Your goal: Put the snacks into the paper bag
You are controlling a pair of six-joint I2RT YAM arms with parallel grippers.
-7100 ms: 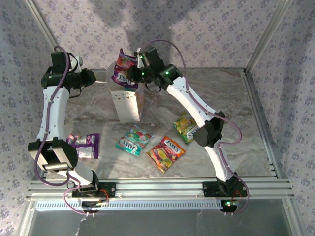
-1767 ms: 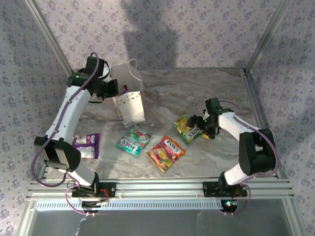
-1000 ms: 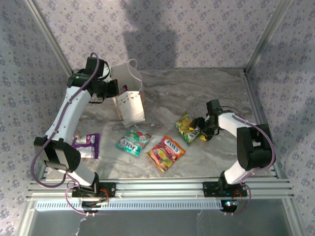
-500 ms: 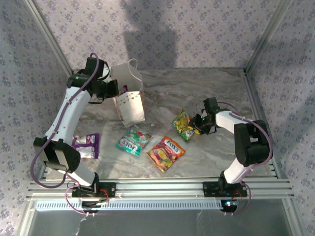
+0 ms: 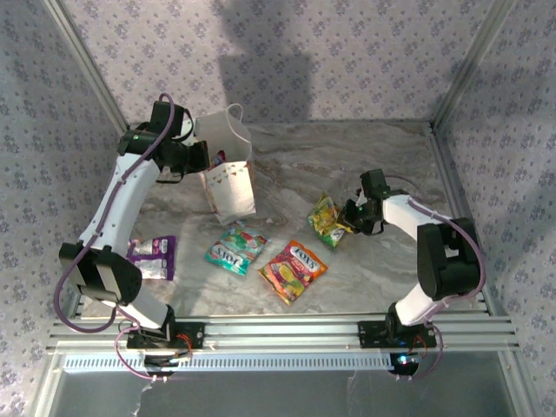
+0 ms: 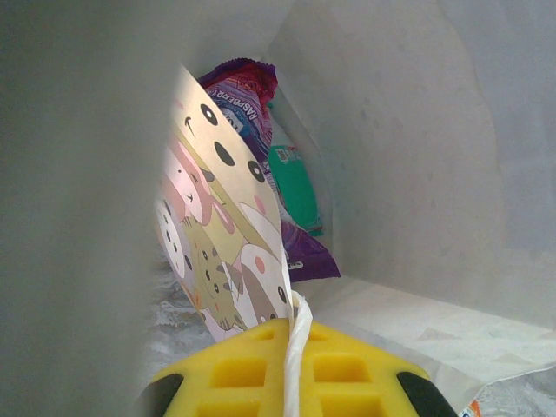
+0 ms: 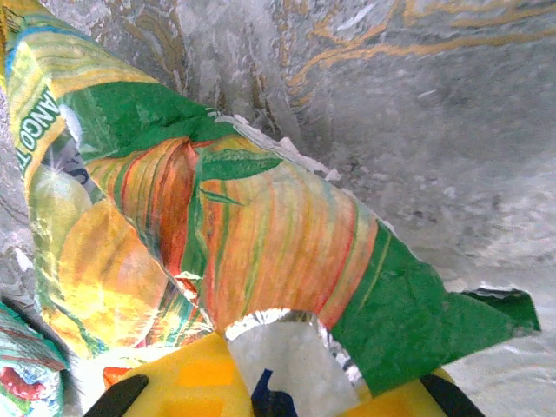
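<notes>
Snacks (image 5: 235, 248), four outside, at least two inside one paper bag (image 5: 230, 187)

A white logo, seemingly "FOX'S", is printed on the red-orange packet (image 5: 294, 268) at lower centre of the top view, and again on the teal packet (image 5: 234, 248) beside it. In the left wrist view, "ASPBERRY" can be read on the purple packet (image 6: 248, 95) at upper centre. In the right wrist view, "ANGO" is seen at the upper left, on the yellow-green packet (image 7: 217, 234).
</notes>
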